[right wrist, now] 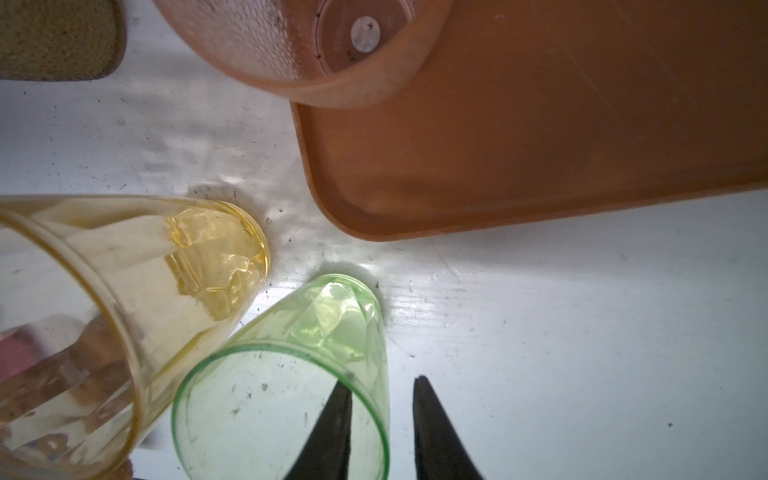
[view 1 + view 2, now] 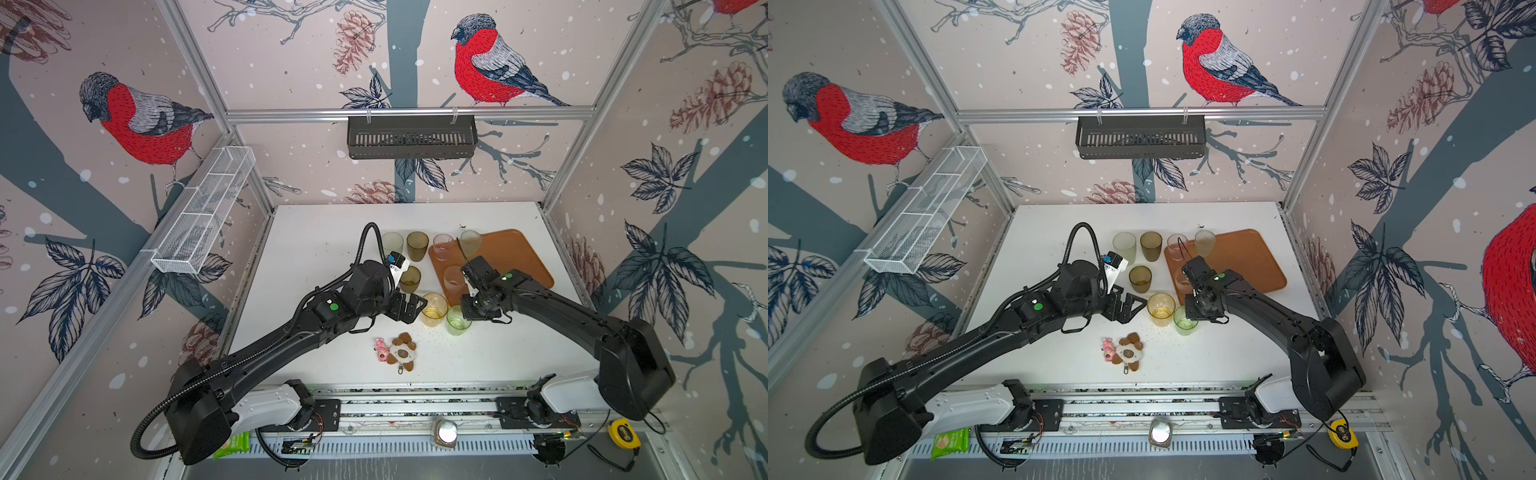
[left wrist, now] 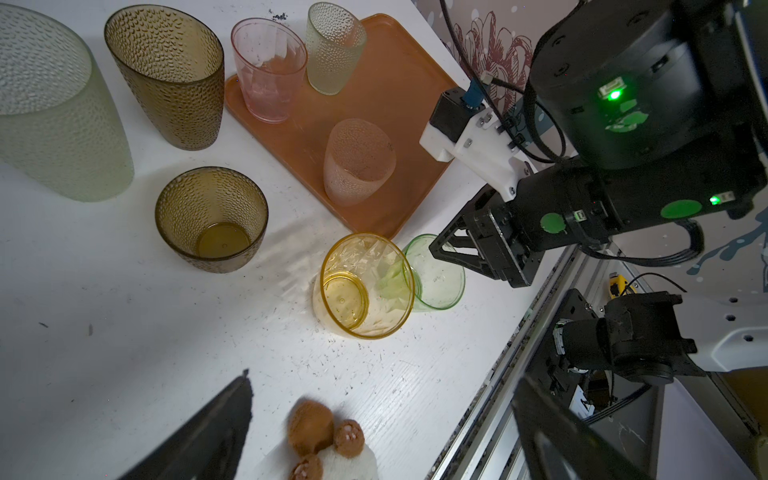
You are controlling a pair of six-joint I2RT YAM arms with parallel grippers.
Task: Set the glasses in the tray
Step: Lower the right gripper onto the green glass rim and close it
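Observation:
The orange-brown tray (image 2: 515,253) lies at the table's back right. On it stand a pink glass (image 2: 443,246), a pale cream glass (image 2: 470,242) and a frosted pink one (image 2: 453,279). Left of it on the table are a pale green frosted glass (image 2: 392,243) and two brown glasses (image 2: 417,245) (image 2: 410,279). Nearer the front, a yellow glass (image 2: 434,308) touches a small green glass (image 1: 291,395). My right gripper (image 1: 383,381) straddles the green glass's rim, one finger inside and one outside with a gap left. My left gripper (image 2: 417,309) hangs wide open beside the yellow glass, holding nothing.
A brown and white plush keychain (image 2: 401,353) and a small pink toy (image 2: 380,350) lie near the front middle. A black slotted basket (image 2: 411,137) hangs on the back wall and a white mesh basket (image 2: 203,216) on the left wall. The arms' rail runs along the front edge.

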